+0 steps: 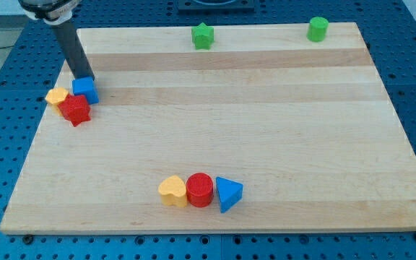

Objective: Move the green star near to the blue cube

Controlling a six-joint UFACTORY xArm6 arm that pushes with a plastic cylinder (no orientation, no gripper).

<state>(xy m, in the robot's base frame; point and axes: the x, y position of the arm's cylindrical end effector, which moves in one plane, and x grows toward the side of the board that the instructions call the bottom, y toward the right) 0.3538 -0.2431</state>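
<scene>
High, slanted view over whole board (266, 144)

Surface finish: pale wood board, matt plastic-looking blocks.

The board (266, 130) is light planked wood, smooth, with visible grain and a faint sheen. The green star (203, 35), blue cube (85, 89) and red cylinder (200, 190) appear solid, matt and plastic-like. The rod (72, 49) at upper left looks dark and matt. The surrounding blue bench (6, 79) is perforated with a regular hole grid.

Counted on the desk (266, 144): two green blocks (203, 35), two blue (85, 89), two red (74, 110), two yellow, eight altogether.
</scene>
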